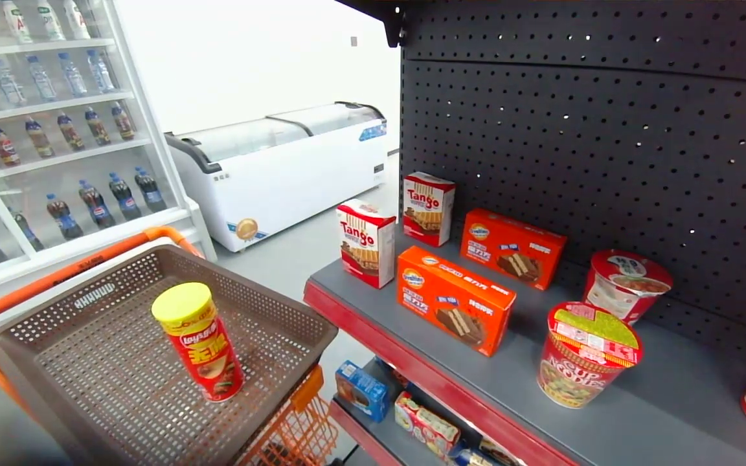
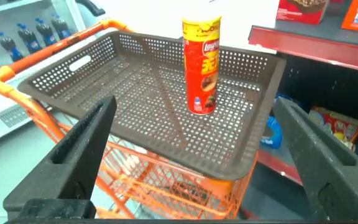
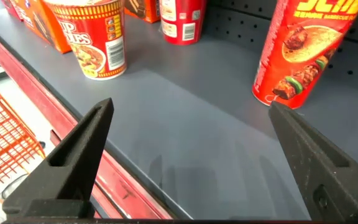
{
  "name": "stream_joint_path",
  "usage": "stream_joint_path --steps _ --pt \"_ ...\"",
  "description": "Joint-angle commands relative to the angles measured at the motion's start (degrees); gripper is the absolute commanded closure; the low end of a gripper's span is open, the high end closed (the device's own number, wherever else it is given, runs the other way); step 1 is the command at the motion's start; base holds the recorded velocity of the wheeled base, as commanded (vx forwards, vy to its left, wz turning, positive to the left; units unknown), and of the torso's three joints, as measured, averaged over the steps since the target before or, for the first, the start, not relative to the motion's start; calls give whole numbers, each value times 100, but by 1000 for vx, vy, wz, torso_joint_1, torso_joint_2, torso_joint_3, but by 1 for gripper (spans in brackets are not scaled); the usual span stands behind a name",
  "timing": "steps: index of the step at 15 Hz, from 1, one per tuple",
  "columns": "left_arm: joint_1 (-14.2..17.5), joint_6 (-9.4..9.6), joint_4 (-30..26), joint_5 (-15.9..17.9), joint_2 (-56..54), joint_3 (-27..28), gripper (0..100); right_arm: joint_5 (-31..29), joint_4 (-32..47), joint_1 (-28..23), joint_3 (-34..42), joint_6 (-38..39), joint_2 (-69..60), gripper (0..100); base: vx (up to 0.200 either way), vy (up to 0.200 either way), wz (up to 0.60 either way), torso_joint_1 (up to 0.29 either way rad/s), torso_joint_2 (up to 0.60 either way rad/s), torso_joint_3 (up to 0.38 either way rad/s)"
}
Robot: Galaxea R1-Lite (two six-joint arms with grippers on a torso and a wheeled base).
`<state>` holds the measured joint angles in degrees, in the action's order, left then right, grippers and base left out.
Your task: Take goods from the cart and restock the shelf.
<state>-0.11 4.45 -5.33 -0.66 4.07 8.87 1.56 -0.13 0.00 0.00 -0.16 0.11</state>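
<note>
A red chips can [image 1: 199, 343] with a yellow lid stands upright in the brown cart basket [image 1: 101, 382]. In the left wrist view, the chips can [image 2: 201, 65] is a short way ahead of my open left gripper [image 2: 194, 106], which hovers over the near rim of the basket [image 2: 104, 93] with nothing between its fingers. My right gripper [image 3: 191, 107] is open above a bare part of the grey shelf [image 3: 185, 124]. Another red chips can [image 3: 303, 50] stands upright on that shelf, beside one finger [image 3: 303, 149] and apart from it.
On the shelf [image 1: 373, 304] stand two wafer boxes [image 1: 366, 243], two orange boxes [image 1: 454, 299] and two noodle cups [image 1: 583, 353]. A pegboard wall [image 1: 606, 142] backs it. Lower shelves hold snacks [image 1: 361, 388]. A drinks cooler [image 1: 56, 129] and a chest freezer [image 1: 282, 168] stand behind.
</note>
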Motion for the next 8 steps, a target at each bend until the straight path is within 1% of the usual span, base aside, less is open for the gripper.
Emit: stream_joint_path --steps 1,2,3,4,5,6,7,8 --pt "2 118 -390 -22 1632 985 0 2 -4 0 0 -2 -2 0 0 0 0 0 0 0" --pt "2 118 -381 -22 1667 993 0 2 -4 0 0 -2 -2 0 0 0 0 0 0 0" --pt "-7 91 -135 -4 2634 1248 0 2 -4 0 0 -2 -2 0 0 0 0 0 0 0" --pt "-33 100 32 31 3100 1292 0 2 -4 0 0 -2 -2 0 0 0 0 0 0 0" --pt "-165 91 216 48 3425 1257 0 2 -4 0 0 -2 -2 0 0 0 0 0 0 0" --pt "-719 -58 313 -4 3794 1283 0 2 -4 0 0 -2 -2 0 0 0 0 0 0 0" --pt "-736 -93 357 -22 3979 1292 0 2 -4 0 0 -2 -2 0 0 0 0 0 0 0" --pt "-727 -129 585 4 4664 1336 0 2 -4 0 0 -2 -2 0 0 0 0 0 0 0"
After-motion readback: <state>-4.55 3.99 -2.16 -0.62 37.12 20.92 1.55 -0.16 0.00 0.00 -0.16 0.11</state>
